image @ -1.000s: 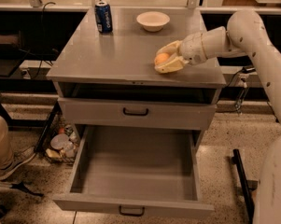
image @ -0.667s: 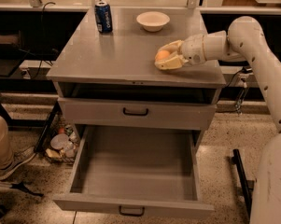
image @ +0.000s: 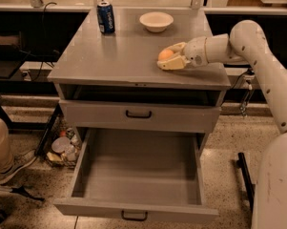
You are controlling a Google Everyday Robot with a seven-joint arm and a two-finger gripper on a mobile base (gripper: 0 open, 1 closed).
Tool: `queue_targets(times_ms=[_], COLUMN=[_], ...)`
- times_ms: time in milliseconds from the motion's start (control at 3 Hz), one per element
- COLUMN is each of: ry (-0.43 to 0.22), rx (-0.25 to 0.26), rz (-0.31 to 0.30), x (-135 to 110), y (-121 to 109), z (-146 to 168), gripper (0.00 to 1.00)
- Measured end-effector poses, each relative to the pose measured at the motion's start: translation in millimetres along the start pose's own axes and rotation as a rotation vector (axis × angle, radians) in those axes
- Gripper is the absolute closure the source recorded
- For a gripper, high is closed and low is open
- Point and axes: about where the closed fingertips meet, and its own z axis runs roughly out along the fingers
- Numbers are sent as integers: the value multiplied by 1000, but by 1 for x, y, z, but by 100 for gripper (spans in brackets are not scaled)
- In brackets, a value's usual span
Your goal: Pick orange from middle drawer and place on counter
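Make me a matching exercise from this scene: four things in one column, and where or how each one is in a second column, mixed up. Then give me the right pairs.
Things:
1. orange
2. blue can
3. cream bowl
4. middle drawer

Places or states:
A. pulled out, nothing inside
B. back left of the counter
C. between the fingers of the gripper, at the counter's right side
D. back of the counter, to the right of the can

Pairs: 1-C, 2-B, 3-D, 4-A.
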Motion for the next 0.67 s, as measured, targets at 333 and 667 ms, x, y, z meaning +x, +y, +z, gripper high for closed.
queue_targets(times_ms=[333,667], ry=[4,4], rx=[-4,-4], rz=[17,17], x=[3,3], y=[-1,-1], z=[2,2], gripper=[50,27])
